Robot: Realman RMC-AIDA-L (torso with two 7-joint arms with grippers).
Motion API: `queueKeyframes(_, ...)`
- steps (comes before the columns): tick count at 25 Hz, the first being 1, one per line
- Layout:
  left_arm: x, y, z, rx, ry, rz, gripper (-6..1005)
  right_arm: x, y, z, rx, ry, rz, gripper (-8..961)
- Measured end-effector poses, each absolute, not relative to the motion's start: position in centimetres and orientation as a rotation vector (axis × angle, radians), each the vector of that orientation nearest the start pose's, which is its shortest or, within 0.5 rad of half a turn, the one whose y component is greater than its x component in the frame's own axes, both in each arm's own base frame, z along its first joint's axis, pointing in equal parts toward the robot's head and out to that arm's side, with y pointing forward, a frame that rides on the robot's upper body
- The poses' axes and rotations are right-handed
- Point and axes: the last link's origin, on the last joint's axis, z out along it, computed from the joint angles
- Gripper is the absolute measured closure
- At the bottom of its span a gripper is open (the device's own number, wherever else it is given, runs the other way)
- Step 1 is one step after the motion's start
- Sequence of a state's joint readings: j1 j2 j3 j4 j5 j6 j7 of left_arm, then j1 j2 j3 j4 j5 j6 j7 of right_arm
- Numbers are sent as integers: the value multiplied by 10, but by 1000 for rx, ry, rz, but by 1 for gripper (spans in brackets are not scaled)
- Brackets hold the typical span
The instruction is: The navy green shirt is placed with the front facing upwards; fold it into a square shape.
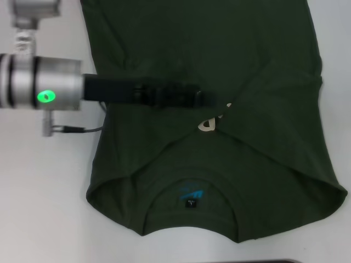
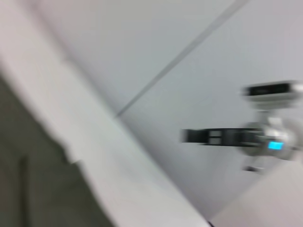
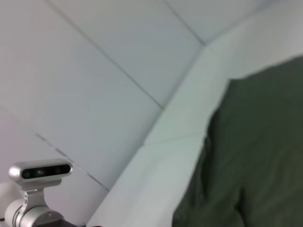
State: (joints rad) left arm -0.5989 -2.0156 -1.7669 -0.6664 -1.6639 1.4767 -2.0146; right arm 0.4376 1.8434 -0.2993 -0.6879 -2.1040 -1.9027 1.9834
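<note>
The navy green shirt (image 1: 219, 49) lies spread over the white table (image 1: 38, 208), its collar toward me, with the teal print (image 1: 191, 192) and black neck tag (image 1: 190, 204) showing inside the neck. A layer of fabric lies over the chest, and only a bit of cream lettering (image 1: 207, 125) peeks out from under it. My left arm (image 1: 49, 90) reaches in from the left, and its black gripper (image 1: 205, 101) is well above the middle of the shirt, at the peak of the creases. The right wrist view shows a shirt edge (image 3: 255, 156). My right gripper (image 2: 185, 136) appears far off and blurred in the left wrist view.
White table surface shows left of the shirt and along the near edge. A cable (image 1: 82, 130) hangs from the left wrist. The left arm's wrist camera (image 3: 40, 171) shows in the right wrist view. Pale wall panels (image 3: 94, 71) fill the background.
</note>
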Motion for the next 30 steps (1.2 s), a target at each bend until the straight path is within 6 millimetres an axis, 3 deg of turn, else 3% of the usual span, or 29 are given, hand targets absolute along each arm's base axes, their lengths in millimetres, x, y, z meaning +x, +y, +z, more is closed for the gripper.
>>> queueKeyframes(3, -185, 319, -23, -2984, -1039, -963, 295, 316, 288, 129, -2424, 1290, 963, 315)
queueKeyframes(6, -194, 308, -9, -2952, -871, -1066, 188, 314, 285, 120, -2467, 1213, 959, 188)
queueKeyframes(8, -200, 304, -1, -2916, -835, -1099, 153, 312, 281, 115, -2512, 1166, 958, 104)
queueKeyframes(13, -216, 294, 12, -2839, -868, -1161, 154, 308, 268, 98, -2585, 1179, 979, 25)
queueKeyframes(16, -228, 288, 20, -2796, -1042, -1159, 155, 310, 260, 87, -2611, 1230, 959, 19)
queueKeyframes(22, -257, 278, 28, -2645, -1718, -991, 156, 321, 244, 82, -2565, 1390, 956, 51)
queueKeyframes(23, -257, 278, 28, -2645, -1718, -991, 156, 323, 242, 82, -2552, 1419, 955, 57)
queueKeyframes(25, -272, 268, 29, -2517, -1991, -913, 157, 327, 237, 83, -2529, 1460, 952, 69)
queueKeyframes(30, -294, 259, 28, -2350, -2181, -759, 158, 331, 232, 85, -2507, 1480, 949, 98)
